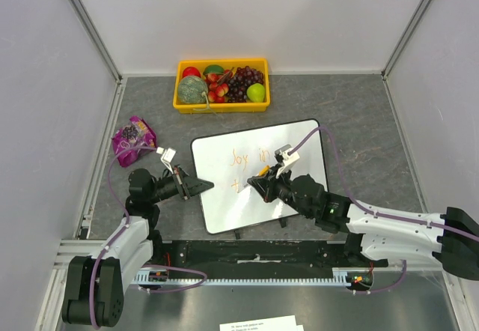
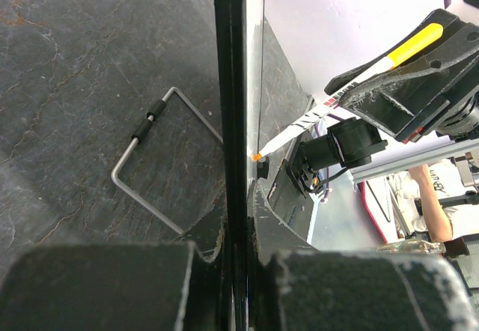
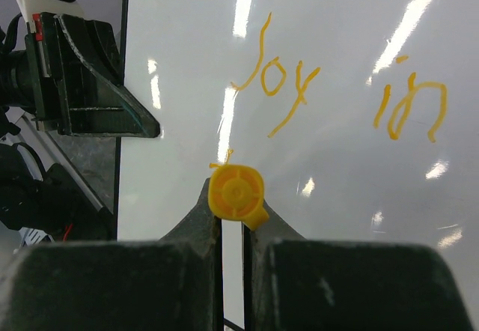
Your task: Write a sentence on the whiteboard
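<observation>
The whiteboard [image 1: 224, 196] lies tilted on the grey table, with a thin black frame. Orange lettering "Joy in" [image 1: 248, 156] is on it, with a small "t" stroke [image 1: 234, 186] below; it also shows in the right wrist view [image 3: 273, 84]. My left gripper [image 1: 207, 186] is shut on the whiteboard's left edge [image 2: 238, 121]. My right gripper [image 1: 257, 180] is shut on a white marker with a yellow cap [image 3: 236, 193]. The marker's orange tip [image 2: 257, 156] touches the board just under "Joy".
A yellow tray [image 1: 182, 106] of fruit stands behind the board. A purple snack bag [image 1: 132, 140] lies at the left. A wire stand [image 2: 146, 174] shows under the board. Grey enclosure walls close off three sides.
</observation>
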Action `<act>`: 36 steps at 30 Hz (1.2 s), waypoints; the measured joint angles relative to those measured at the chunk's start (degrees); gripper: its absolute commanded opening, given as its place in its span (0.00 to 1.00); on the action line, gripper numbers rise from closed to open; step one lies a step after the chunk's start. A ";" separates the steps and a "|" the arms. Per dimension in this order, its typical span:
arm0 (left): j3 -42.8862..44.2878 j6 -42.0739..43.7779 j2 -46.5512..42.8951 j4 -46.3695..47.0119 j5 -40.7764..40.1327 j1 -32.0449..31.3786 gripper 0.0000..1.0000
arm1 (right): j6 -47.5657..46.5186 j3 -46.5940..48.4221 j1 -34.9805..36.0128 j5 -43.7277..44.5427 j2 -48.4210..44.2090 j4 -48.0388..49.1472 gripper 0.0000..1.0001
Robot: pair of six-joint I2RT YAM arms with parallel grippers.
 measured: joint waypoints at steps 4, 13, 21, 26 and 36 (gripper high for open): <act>0.00 0.00 0.00 0.02 0.00 0.00 0.02 | -0.13 -0.07 0.00 0.42 -0.94 -1.36 0.00; 0.00 0.00 0.00 0.02 0.00 -0.02 0.02 | -1.01 0.85 0.00 1.20 -1.11 -2.75 0.00; 0.00 0.00 0.00 0.20 0.04 -0.02 0.02 | -2.47 3.26 -0.07 2.67 -1.62 -4.42 0.00; 0.00 0.00 0.00 0.22 0.04 -0.02 0.02 | -3.56 4.98 -0.07 4.59 -1.62 -5.25 0.00; 0.00 0.00 0.00 0.22 0.04 -0.02 0.02 | -3.89 5.01 -0.13 5.29 -1.22 -6.34 0.00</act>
